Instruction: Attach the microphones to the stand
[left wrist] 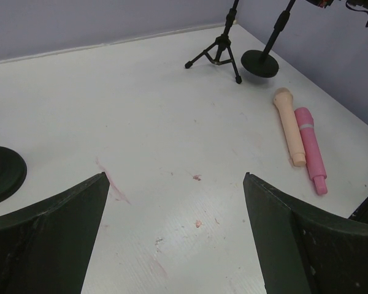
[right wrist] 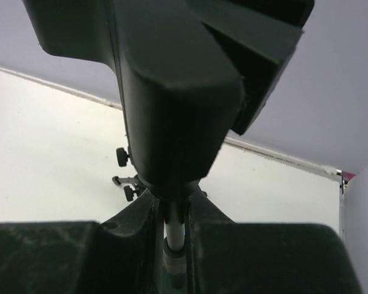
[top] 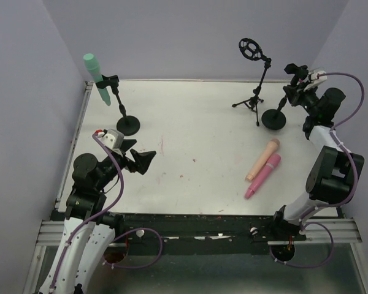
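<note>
Peach microphone (top: 262,160), pink microphone (top: 262,176) centre right: light, stiff, slick (probably); grip mid-handle. Right end effector (right wrist: 173,248) clamps stand pole (right wrist: 173,231); left end effector (left wrist: 175,233) wide.

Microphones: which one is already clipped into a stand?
The green microphone, held in the left stand; the peach microphone and pink microphone lie on the table.

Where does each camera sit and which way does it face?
Top external: above and behind, looking down at the table; left arm and right arm show.
Left wrist: low, facing peach microphone and pink microphone; open left gripper frames bare table.
Right wrist: close on right gripper, shut on stand pole.
Shared: first two show both microphones.
</note>
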